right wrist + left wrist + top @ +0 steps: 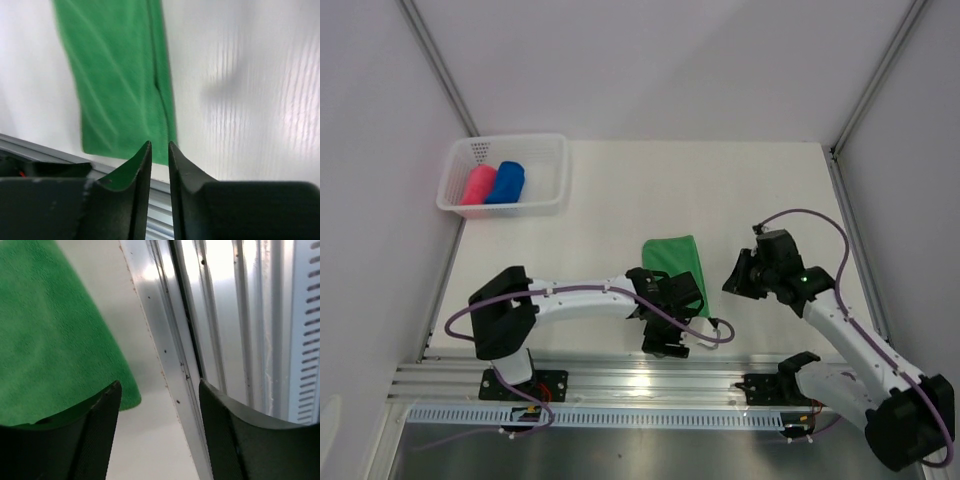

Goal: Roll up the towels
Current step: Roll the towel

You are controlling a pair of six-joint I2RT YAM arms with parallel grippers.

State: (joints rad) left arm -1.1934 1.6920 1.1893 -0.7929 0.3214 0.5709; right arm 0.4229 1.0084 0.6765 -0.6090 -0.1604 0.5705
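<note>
Left gripper (160,385) wide open, empty, right gripper (159,144) barely parted, fuzzy green towel (675,255) flat.

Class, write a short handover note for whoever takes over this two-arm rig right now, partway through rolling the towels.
Left gripper: open, empty, at the near end of the green towel.
Right gripper: jaws only slightly apart, empty, just right of that towel.
Done: pink towel and blue towel are rolled and lie side by side in the white basket at the far left.
Left to do: the green towel lies flat and unrolled on the table; roll it.
</note>
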